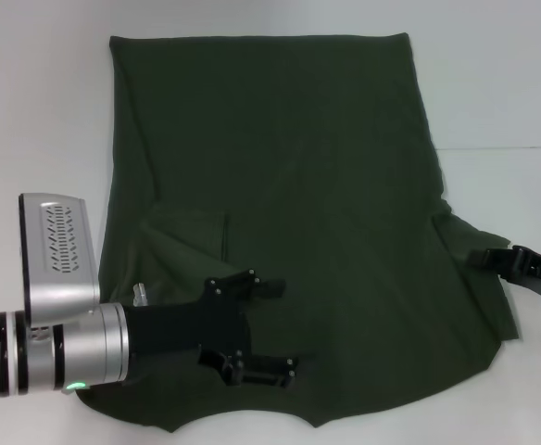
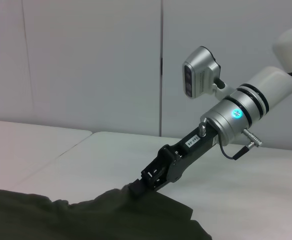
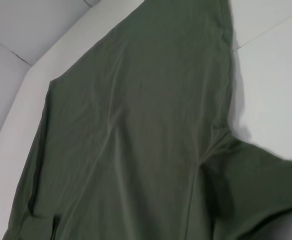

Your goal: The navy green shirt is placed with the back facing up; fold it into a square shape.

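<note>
Left gripper (image 1: 269, 326) jaws spread over one navy green shirt (image 1: 298, 185) | right gripper (image 1: 495, 259) jaws closing on sleeve

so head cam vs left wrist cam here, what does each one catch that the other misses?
Only the head view shows the whole navy green shirt spread back up, the left sleeve already folded in, and the left gripper open above the shirt's near left part.

Only the left wrist view shows the wall behind the table, the camera on the right wrist, and the right gripper meeting the fabric side-on.

Both show the shirt and the right gripper at the right sleeve's edge.
</note>
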Motion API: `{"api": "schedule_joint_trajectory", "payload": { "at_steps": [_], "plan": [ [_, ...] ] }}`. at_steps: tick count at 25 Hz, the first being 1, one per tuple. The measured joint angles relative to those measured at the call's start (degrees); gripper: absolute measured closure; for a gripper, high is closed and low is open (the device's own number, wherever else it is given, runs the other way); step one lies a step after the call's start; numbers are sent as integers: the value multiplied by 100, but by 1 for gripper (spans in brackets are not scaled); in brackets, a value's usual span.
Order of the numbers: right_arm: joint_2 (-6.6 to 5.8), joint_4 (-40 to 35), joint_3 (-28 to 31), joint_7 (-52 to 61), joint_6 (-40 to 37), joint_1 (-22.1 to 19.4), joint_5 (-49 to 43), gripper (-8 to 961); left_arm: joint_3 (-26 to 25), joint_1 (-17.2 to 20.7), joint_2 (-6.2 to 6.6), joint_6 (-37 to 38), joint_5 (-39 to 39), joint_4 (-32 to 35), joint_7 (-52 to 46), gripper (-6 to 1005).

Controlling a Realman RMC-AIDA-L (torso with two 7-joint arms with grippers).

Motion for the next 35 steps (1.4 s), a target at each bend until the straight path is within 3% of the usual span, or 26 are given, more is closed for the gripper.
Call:
{"api": "schedule_joint_trajectory", "payload": {
  "at_steps": [8,10,17,35],
  "plan": [
    [28,-12,260,-103,32,1,-1,714,0,15,-1,-7,0,-11,0,44],
    [18,-13,443,-194,46,1,-1,934,0,14,-1,-7,0,-16,-1,44],
    [-75,-23,965,-596,60,0,151,939,0,0,-1,-1,-3,-20,-33,46],
    [-183,-68,945,-1263,577,285,215,932,0,0,-1,3,-47,-18,-93,50]
  ]
}}
